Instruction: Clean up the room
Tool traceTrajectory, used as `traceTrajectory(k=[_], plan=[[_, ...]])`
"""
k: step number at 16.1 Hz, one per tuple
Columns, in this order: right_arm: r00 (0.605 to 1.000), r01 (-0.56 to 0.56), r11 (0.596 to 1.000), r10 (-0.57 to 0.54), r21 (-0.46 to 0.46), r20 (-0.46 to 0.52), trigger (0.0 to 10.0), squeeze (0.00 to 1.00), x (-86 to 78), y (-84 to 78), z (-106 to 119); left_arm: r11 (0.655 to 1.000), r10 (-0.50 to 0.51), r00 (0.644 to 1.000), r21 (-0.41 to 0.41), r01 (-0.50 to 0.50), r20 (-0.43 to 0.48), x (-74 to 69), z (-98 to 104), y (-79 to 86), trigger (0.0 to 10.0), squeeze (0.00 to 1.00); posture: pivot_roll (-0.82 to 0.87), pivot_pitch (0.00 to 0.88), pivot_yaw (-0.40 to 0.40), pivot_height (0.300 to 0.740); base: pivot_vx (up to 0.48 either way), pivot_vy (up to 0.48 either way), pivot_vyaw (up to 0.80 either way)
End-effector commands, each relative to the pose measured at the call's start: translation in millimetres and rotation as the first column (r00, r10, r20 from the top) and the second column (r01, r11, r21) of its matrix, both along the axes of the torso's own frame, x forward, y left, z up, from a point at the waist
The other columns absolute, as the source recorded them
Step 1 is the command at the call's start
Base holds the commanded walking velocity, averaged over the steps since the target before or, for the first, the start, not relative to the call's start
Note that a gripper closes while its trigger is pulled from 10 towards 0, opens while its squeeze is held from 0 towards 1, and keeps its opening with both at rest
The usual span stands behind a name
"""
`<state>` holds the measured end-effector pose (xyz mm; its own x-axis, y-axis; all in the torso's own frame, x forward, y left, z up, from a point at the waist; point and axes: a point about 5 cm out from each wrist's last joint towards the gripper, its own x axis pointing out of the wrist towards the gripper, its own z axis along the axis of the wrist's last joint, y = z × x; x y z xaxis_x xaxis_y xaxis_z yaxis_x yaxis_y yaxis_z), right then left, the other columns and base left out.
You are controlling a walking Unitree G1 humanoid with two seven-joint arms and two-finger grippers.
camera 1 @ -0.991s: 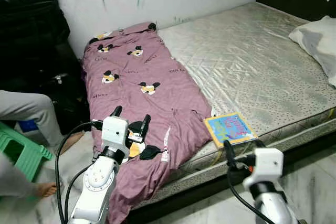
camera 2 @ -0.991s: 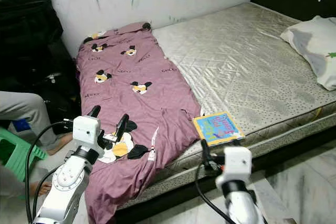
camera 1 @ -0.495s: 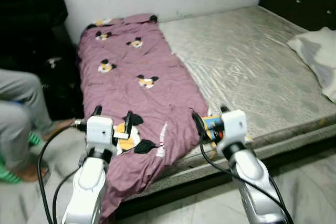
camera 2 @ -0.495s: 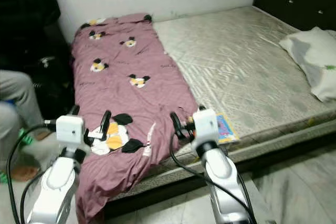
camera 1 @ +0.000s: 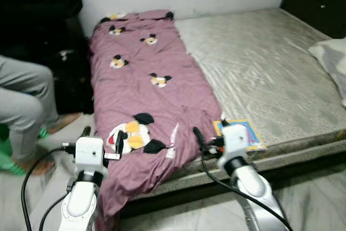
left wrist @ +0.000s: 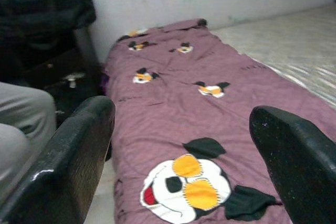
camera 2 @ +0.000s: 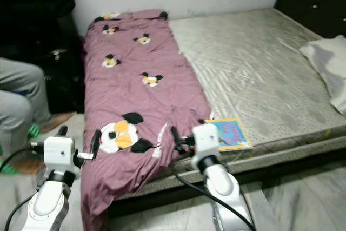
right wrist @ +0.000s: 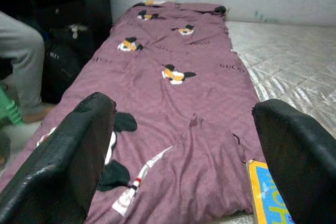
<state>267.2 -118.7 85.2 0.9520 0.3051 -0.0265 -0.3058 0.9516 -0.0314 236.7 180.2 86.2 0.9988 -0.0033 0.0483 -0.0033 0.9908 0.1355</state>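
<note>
A purple blanket (camera 1: 146,96) printed with cartoon mice covers the left strip of the mattress (camera 1: 259,68) and hangs over its front edge. A colourful book (camera 1: 252,136) lies flat at the front edge, just right of the blanket. My right gripper (camera 1: 210,138) hovers open at the blanket's front hem, right beside the book (right wrist: 266,196), holding nothing. My left gripper (camera 1: 102,135) stands open and holds nothing in front of the hanging blanket, near its large mouse-face print (left wrist: 184,184).
A person in grey trousers (camera 1: 21,101) sits at the left by a green stool (camera 1: 6,160). Black bags (camera 1: 65,74) stand between that person and the bed. A white pillow (camera 1: 332,60) lies at the far right. Pale floor (camera 1: 313,198) runs along the bed's front.
The camera has swung and shifted. My right arm moved left to the blanket hem by the book. The left gripper sits lower in view.
</note>
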Motion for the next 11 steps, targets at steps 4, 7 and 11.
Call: traceTrajectory(k=[4,7,11], plan=[[0.999,-0.022,1.000,0.021,0.015,0.037,10.0,0.00,-4.2,16.1,8.2,1.000,-0.019,0.999,-0.012,0.018,-0.031,1.1,-1.5,-2.2,10.0,0.00,0.03,0.111,0.027,0.740,0.000,0.000,0.58],[0.999,0.015,1.000,-0.016,0.014,0.038,10.0,0.00,-2.5,12.3,8.6,0.997,-0.065,0.997,-0.040,0.063,-0.037,2.0,0.3,-13.5,10.0,0.00,0.03,0.122,0.036,0.740,0.000,0.000,0.00],[0.998,0.046,0.999,-0.046,-0.006,0.031,10.0,0.00,-0.9,3.6,6.5,0.994,-0.096,0.995,-0.051,0.095,-0.033,3.9,2.4,-17.4,10.0,0.00,0.03,0.127,0.037,0.740,0.000,0.000,0.00]])
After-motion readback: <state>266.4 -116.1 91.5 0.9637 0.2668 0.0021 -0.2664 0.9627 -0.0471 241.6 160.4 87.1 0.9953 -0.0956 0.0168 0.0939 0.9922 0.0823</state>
